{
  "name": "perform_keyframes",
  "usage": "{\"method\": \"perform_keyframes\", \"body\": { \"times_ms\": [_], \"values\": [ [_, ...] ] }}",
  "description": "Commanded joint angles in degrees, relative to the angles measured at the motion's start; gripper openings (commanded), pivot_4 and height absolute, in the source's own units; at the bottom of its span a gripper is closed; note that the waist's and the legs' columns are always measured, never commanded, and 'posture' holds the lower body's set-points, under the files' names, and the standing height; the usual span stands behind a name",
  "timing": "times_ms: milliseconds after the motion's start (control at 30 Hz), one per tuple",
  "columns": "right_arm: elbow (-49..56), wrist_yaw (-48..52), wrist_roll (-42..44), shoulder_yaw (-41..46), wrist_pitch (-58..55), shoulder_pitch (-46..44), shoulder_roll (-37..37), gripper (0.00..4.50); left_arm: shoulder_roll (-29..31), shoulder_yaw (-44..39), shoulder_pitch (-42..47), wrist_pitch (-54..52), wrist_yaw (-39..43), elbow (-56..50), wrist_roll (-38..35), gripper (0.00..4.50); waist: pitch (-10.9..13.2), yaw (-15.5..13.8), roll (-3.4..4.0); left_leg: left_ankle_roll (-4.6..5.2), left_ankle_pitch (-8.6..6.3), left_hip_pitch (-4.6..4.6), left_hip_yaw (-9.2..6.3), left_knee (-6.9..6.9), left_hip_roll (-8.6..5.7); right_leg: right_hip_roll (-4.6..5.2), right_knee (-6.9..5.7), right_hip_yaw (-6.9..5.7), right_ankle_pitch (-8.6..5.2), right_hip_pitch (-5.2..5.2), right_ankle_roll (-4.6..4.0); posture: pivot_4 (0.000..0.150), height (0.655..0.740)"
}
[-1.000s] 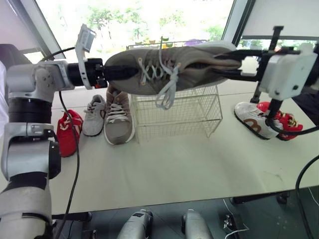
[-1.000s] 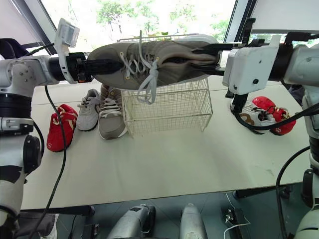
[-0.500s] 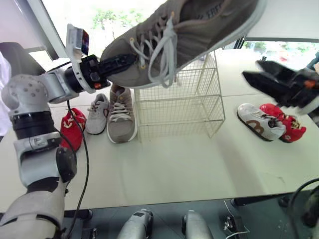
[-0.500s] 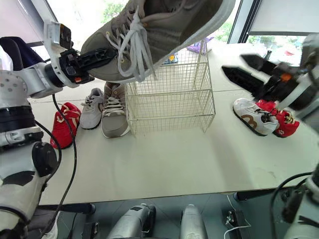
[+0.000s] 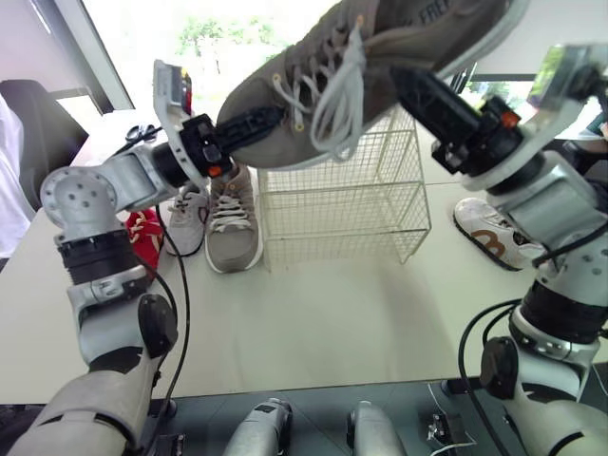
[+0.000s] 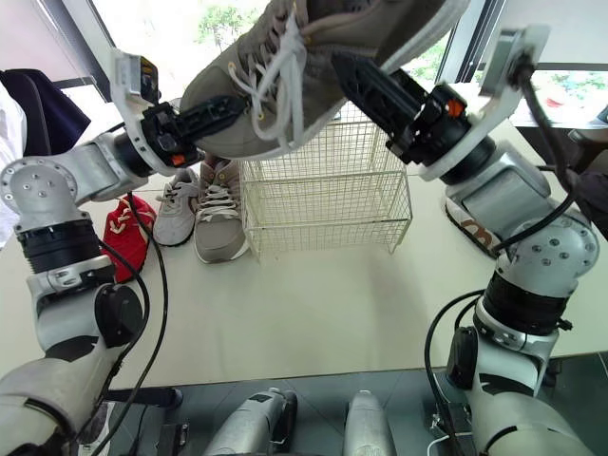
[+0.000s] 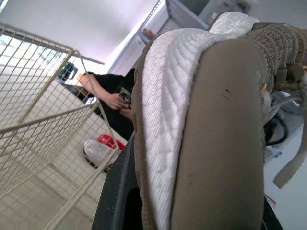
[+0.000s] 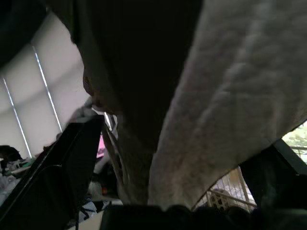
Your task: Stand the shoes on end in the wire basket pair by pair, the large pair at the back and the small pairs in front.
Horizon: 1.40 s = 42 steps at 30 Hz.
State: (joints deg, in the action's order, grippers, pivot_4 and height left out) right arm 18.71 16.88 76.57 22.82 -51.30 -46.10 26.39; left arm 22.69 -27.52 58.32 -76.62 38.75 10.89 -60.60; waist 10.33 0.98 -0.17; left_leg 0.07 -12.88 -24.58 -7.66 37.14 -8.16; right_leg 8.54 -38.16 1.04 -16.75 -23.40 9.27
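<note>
While aloft over the wire basket (image 5: 342,211), taupe shoe (image 5: 285,147), toe tight in left tool (image 5: 271,119), right tool (image 5: 410,82) wide around it.

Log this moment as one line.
left gripper: shut on toe | large shoe: airborne above wire basket | right gripper: at shoe's middle | matching shoe: on table, beside basket
</note>
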Motion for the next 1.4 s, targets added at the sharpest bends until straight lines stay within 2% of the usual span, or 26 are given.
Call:
{"method": "perform_keyframes", "body": {
  "times_ms": [33, 200, 300, 367, 433, 500, 567, 633, 700, 767, 867, 967, 1067, 1233, 1400],
  "values": [
    [0.1, -0.66, 4.19, 0.26, 2.73, -3.14, -0.56, 4.5, 0.4, 0.26, -0.71, 2.42, -0.87, -3.1, -1.2, 0.67, 0.0, 0.06, 0.0, 0.0, 0.0, 0.0, 0.0, 0.0, -0.01, 0.01, 0.0, 0.0, 0.0, 0.0, 0.0, 0.15, 0.74],
    [-1.99, -1.27, 4.19, -1.26, 3.49, -5.29, -0.28, 4.5, 0.41, 0.85, -1.94, 3.64, -1.36, -3.23, -1.64, 0.67, 0.0, 0.17, 0.0, 0.0, 0.0, 0.0, 0.01, -0.02, 0.01, -0.01, -0.01, 0.01, 0.0, -0.03, 0.0, 0.15, 0.74],
    [-2.83, -0.91, 3.92, -1.84, 4.39, -5.88, -0.81, 3.63, 0.19, 1.3, -2.91, 4.06, -1.94, -4.14, -2.36, 0.67, 0.0, 0.18, 0.0, 0.0, 0.0, 0.0, 0.01, -0.02, 0.0, 0.0, 0.0, 0.01, 0.0, -0.03, 0.0, 0.15, 0.74],
    [-3.46, -0.69, 3.46, -2.28, 4.83, -6.41, -0.96, 2.67, 0.33, 1.9, -3.63, 4.24, -2.14, -4.88, -2.63, 0.67, 0.0, 0.18, 0.0, 0.0, 0.0, 0.0, 0.01, -0.02, 0.0, 0.0, 0.0, 0.01, 0.0, -0.02, 0.0, 0.15, 0.74],
    [-4.26, -0.35, 3.25, -2.56, 5.2, -7.24, -0.96, 1.96, 0.77, 2.61, -4.4, 4.22, -2.01, -6.0, -3.02, 0.67, 0.0, 0.18, 0.0, 0.0, 0.0, 0.0, 0.01, -0.02, 0.0, 0.0, 0.0, 0.01, 0.0, -0.02, 0.0, 0.15, 0.74],
    [-5.43, -0.04, 2.66, -2.89, 5.32, -8.2, -0.45, 1.69, 1.19, 3.08, -4.97, 4.27, -2.08, -6.75, -3.41, 1.71, 0.0, 0.19, 0.0, 0.0, 0.0, 0.0, 0.01, -0.02, 0.0, -0.01, 0.0, 0.01, 0.0, -0.02, 0.0, 0.15, 0.74],
    [-7.7, 1.24, 1.07, -3.29, 4.71, -9.96, 1.29, 1.66, 2.24, 3.18, -5.36, 4.16, -1.45, -7.5, -4.41, 2.61, 0.0, 0.19, 0.0, 0.0, 0.0, 0.0, 0.02, -0.02, 0.0, 0.0, 0.0, 0.01, 0.0, -0.02, 0.0, 0.15, 0.74],
    [-11.1, 5.2, -1.9, -4.19, 3.86, -12.53, 4.84, 1.66, 3.83, 3.61, -5.68, 4.68, -0.6, -8.31, -4.52, 3.67, 0.0, 0.16, 0.01, 0.0, 0.0, 0.0, 0.02, -0.03, 0.0, -0.01, 0.0, 0.01, 0.0, -0.03, 0.0, 0.15, 0.74],
    [-16.64, 12.01, -6.87, -6.14, 4.18, -16.45, 9.81, 1.66, 6.0, 4.46, -6.19, 5.4, 0.72, -8.71, -3.91, 4.45, 0.01, 0.12, 0.01, 0.01, 0.0, -0.01, 0.03, -0.02, -0.01, -0.01, 0.0, 0.01, 0.0, -0.04, 0.0, 0.15, 0.74],
    [-24.46, 21.29, -13.86, -9.69, 6.18, -21.99, 15.16, 1.66, 8.22, 5.41, -6.9, 6.15, 2.09, -8.63, -2.99, 4.45, 0.01, 0.1, 0.01, 0.01, -0.01, -0.01, 0.05, -0.03, -0.02, -0.01, 0.02, 0.01, 0.0, -0.04, 0.0, 0.15, 0.74],
    [-33.72, 31.23, -22.53, -14.11, 10.27, -28.42, 18.86, 1.66, 9.8, 6.5, -7.41, 7.29, 3.15, -8.17, -2.3, 4.45, 0.01, 0.15, 0.01, 0.02, -0.01, 0.0, 0.07, -0.06, -0.02, -0.02, 0.05, 0.0, 0.0, -0.03, 0.0, 0.15, 0.74],
    [-52.68, 45.86, -40.69, -24.19, 25.72, -42.2, 21.72, 1.66, 10.92, 7.01, -8.91, 8.39, 3.48, -9.65, -1.5, 4.45, 0.07, 0.51, 0.1, 0.02, -0.02, 0.0, 0.21, -0.08, -0.03, 0.01, 0.02, 0.1, 0.0, -0.11, 0.01, 0.15, 0.74],
    [-65.22, 53.73, -50.59, -28.8, 36.89, -49.65, 20.62, 1.66, 10.6, 6.81, -10.48, 8.91, 2.52, -11.62, -2.01, 4.45, 0.06, 1.08, 0.08, 0.01, -0.02, -0.01, 0.18, -0.21, 0.0, 0.0, 0.03, 0.13, -0.01, -0.18, 0.01, 0.15, 0.74],
    [-79.72, 59.57, -63.93, -33.01, 54.83, -54.81, 18.32, 1.66, 10.0, 5.74, -13.08, 9.11, 0.07, -15.05, -3.77, 4.45, 0.07, 1.75, 0.06, 0.09, -0.09, -0.02, 0.23, -0.17, -0.02, 0.04, 0.1, 0.13, -0.01, -0.17, 0.01, 0.15, 0.74],
    [-87.07, 62.43, -69.36, -32.53, 60.51, -56.49, 16.41, 1.66, 10.27, 5.11, -13.89, 9.28, -1.64, -16.22, -5.24, 4.45, 0.08, 1.6, 0.09, 0.02, -0.04, -0.02, 0.19, -0.16, 0.01, 0.0, 0.03, 0.13, -0.01, -0.2, 0.01, 0.15, 0.74]
  ]
}}
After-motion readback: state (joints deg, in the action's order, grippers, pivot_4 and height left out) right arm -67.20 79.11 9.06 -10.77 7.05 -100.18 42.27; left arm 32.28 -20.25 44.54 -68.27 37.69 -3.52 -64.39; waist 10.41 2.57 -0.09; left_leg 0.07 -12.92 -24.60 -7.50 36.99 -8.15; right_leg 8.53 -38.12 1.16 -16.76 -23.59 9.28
